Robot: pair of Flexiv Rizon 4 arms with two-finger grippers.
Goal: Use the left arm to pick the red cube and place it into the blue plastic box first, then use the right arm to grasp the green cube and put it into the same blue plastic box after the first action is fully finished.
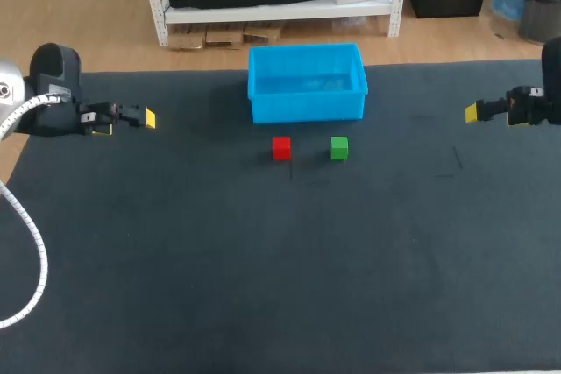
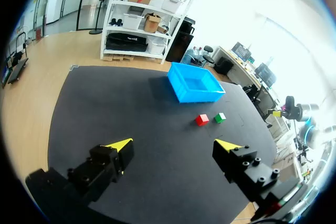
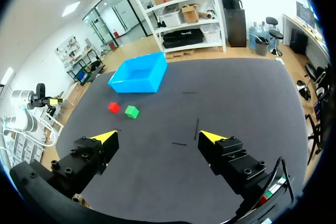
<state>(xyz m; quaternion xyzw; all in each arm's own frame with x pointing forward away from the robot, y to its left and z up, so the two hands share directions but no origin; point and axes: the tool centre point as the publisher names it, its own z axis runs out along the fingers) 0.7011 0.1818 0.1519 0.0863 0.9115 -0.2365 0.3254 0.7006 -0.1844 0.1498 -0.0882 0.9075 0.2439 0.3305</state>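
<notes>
Left claw (image 2: 176, 145) and right claw (image 3: 158, 137) both spread wide, nothing in either!
Red cube (image 1: 280, 147) and green cube (image 1: 339, 148) sit side by side, not touching, on the dark tabletop (image 1: 263, 260), just in front of the blue plastic box (image 1: 307, 109). Each claw hangs at its own side, well apart from them. The head view cuts the right arm off; both yellow tips show.

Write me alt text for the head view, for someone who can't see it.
A red cube and a green cube sit side by side, not touching, on a dark table just in front of a blue plastic box. The left end effector and right end effector hang at the table's opposite sides, holding nothing.
</notes>
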